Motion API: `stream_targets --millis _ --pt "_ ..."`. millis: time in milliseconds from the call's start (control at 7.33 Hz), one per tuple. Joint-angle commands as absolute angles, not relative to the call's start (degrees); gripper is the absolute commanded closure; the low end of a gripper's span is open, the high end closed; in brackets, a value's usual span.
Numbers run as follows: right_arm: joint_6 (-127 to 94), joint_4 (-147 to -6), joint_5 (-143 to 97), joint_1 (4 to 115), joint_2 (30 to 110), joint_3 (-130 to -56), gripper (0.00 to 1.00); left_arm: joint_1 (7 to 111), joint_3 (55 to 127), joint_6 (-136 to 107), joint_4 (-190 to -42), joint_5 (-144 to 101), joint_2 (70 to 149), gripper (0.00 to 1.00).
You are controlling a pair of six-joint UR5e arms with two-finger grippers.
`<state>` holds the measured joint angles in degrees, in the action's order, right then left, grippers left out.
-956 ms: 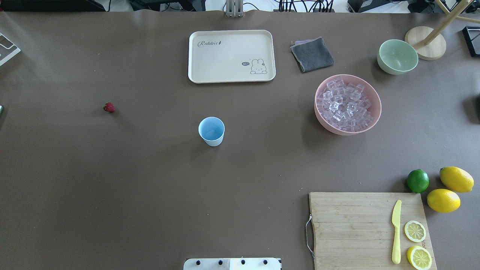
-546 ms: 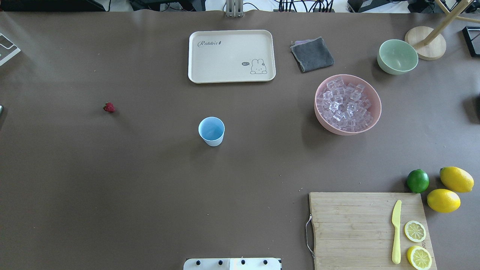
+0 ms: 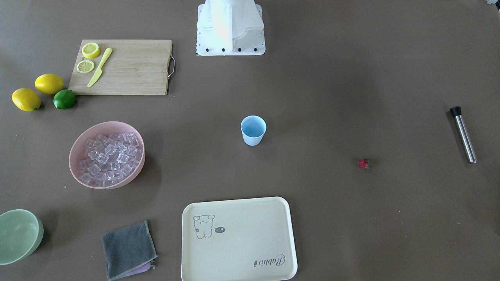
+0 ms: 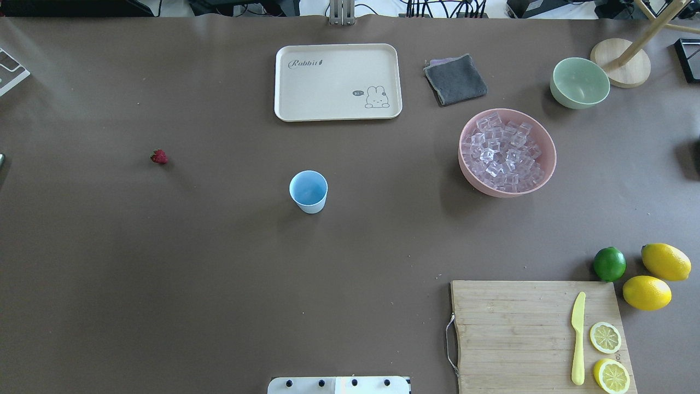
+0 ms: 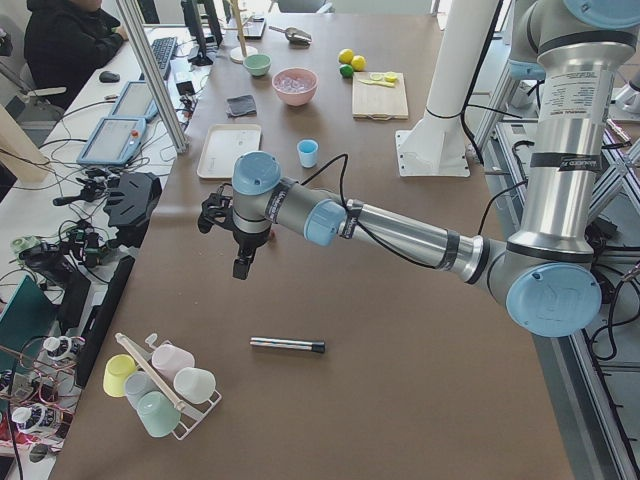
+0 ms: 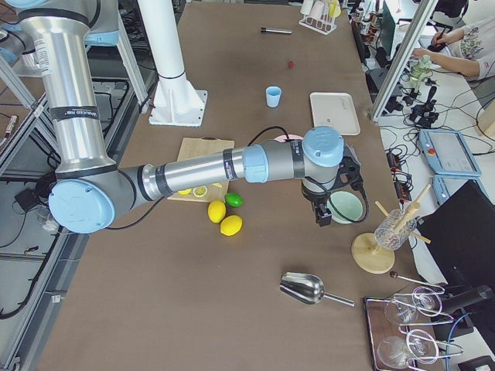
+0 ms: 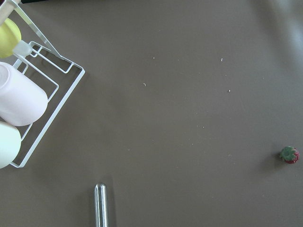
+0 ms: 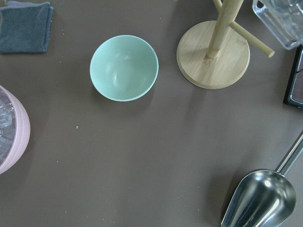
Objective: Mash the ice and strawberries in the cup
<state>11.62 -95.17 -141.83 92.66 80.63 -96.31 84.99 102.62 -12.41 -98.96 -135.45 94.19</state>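
cream tray [image 4: 338, 82] showing "Rabbit" print | brown bench [image 4: 164, 273] carrying light-blue cup [image 4: 308, 191], strawberry [image 4: 159, 157] lying well apart | left end effector [image 5: 240, 262], right end effector [image 6: 323, 216] hovering, finger spread: wide open

I work in a robotics lab: my brown-covered bench [image 4: 164, 273] stands among aluminium posts [image 5: 152, 75], tangled cables [image 5: 60, 185] and tablets [image 5: 112, 140], with an operator [image 5: 65, 40] seated alongside.
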Motion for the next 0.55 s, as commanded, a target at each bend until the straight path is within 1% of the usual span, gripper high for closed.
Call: stream_targets --millis 0,410 --pt "11.2 -95.2 -141.7 92.6 80.9 -96.2 0.01 85.0 102.2 -12.3 -98.9 -134.7 94.2 0.02" --pt "11.1 -95.2 -140.3 91.4 79.3 -96.9 0.01 85.0 102.4 -11.8 -99.0 -134.2 93.9 0.02"
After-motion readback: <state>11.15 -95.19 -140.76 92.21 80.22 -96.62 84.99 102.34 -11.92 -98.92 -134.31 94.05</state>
